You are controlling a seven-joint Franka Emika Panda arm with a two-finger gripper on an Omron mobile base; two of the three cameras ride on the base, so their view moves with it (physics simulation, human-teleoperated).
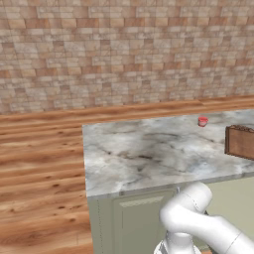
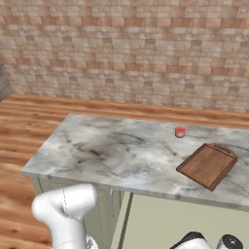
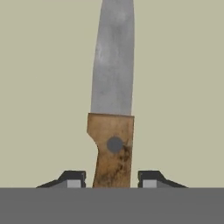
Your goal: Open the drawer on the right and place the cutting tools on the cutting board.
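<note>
brick wall (image 1: 124,49), wood floor (image 1: 39,173), marble counter (image 1: 149,154).
</note>
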